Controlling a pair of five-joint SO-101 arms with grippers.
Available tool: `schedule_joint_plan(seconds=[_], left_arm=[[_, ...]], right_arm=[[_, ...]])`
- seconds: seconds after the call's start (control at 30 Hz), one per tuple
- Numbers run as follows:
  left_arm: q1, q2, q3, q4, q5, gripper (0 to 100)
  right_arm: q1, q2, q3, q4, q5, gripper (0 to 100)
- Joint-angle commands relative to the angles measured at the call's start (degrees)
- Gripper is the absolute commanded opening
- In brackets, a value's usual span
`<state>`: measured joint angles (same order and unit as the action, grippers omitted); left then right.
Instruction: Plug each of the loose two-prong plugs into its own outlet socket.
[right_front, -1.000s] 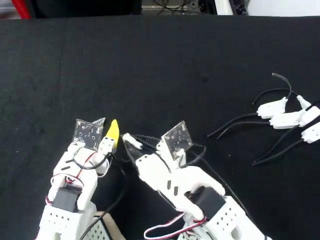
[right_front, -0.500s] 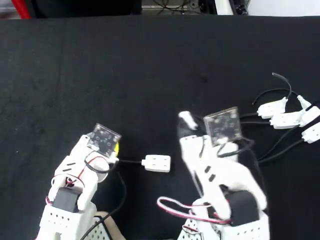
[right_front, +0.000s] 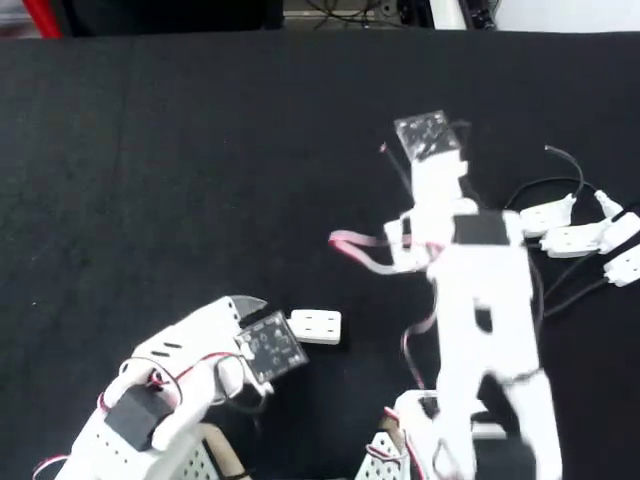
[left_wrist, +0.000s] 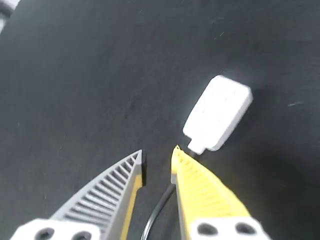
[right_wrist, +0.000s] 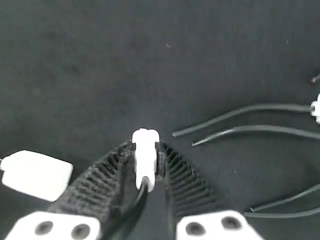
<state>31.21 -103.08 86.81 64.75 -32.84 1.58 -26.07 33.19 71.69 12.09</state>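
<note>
A white outlet block (right_front: 315, 325) lies on the black table, and the left wrist view shows it (left_wrist: 217, 112) just beyond my left gripper (left_wrist: 158, 153). That gripper is open by a narrow gap, with the block's black cable (left_wrist: 156, 220) running between its grey and yellow fingers. My right gripper (right_wrist: 146, 146) is shut on a small white two-prong plug (right_wrist: 145, 152), held above the table with its cable trailing back. In the high view the right arm (right_front: 470, 260) stretches toward the table's far middle. Several white outlet blocks with black leads lie at the right edge.
Black leads (right_wrist: 240, 131) from the other outlet blocks snake over the cloth to the right of the right arm. The outlet block (right_wrist: 35, 175) also appears near the right gripper's base. The table's far edge (right_front: 300, 30) borders dark equipment.
The right arm has swung away from the left arm and reached far out, carrying the plug. The left arm has turned right, toward the outlet block lying on the table.
</note>
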Motion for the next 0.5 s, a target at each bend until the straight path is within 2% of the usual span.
schedule_joint_plan(seconds=[0.0, 0.13, 0.3, 0.4, 0.47], left_arm=[[2.95, 6.68, -3.56, -3.60, -3.16, 10], [2.77, 18.81, -4.18, -10.90, -6.86, 10], [0.48, 34.02, -4.44, -17.58, -15.65, 11], [0.84, 40.62, -9.19, -17.23, -15.38, 11], [1.36, 44.31, -14.11, -15.56, -12.57, 16]], right_arm=[[5.27, 6.90, -7.52, -0.09, 0.35, 1.4], [6.07, 10.95, -9.27, 0.26, 2.37, 1.4], [3.43, 13.49, -9.01, 0.18, 3.43, 1.3], [3.25, 13.93, -9.27, 0.18, 3.52, 1.3], [3.43, 14.02, -9.27, 0.18, 3.52, 1.3]])
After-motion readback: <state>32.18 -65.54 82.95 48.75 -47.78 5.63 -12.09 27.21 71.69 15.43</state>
